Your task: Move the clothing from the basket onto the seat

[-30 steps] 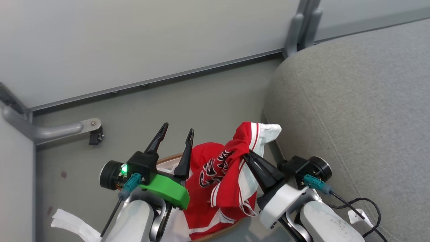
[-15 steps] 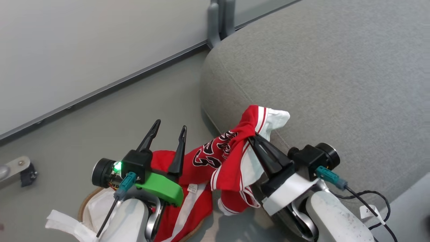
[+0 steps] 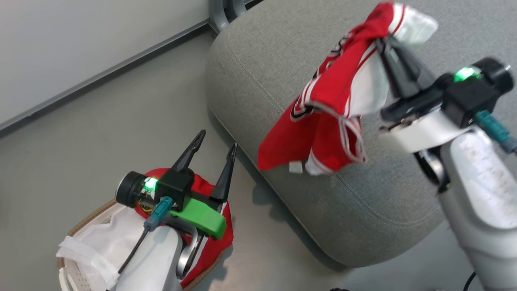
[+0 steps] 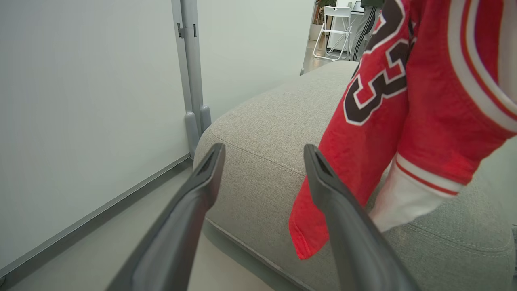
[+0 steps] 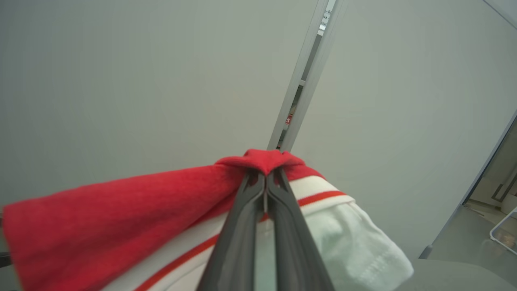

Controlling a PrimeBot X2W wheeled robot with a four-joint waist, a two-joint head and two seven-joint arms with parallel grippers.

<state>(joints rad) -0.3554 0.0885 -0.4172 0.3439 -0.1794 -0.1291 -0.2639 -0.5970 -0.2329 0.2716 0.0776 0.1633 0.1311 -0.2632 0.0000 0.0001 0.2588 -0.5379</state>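
Head view showed the right pincer (image 3: pixel 383 40) clamped shut on the red jersey (image 3: pixel 323 121), which hung above the grey seat (image 3: pixel 258 72) near its front edge. Transfer step judged in hand; the next move called for lowering further inboard, then release. Seat top offered ample room. Left pincer (image 3: pixel 218 138) stood open over the basket (image 3: pixel 93 215), a second red garment (image 3: pixel 216 238) inside.

The red jersey (image 4: pixel 428 133) bears a black, white-outlined "3" in the left wrist view; the figure beside it is folded and cannot be read. A small red sticker on the grey post (image 5: pixel 301 87) is too small to read.
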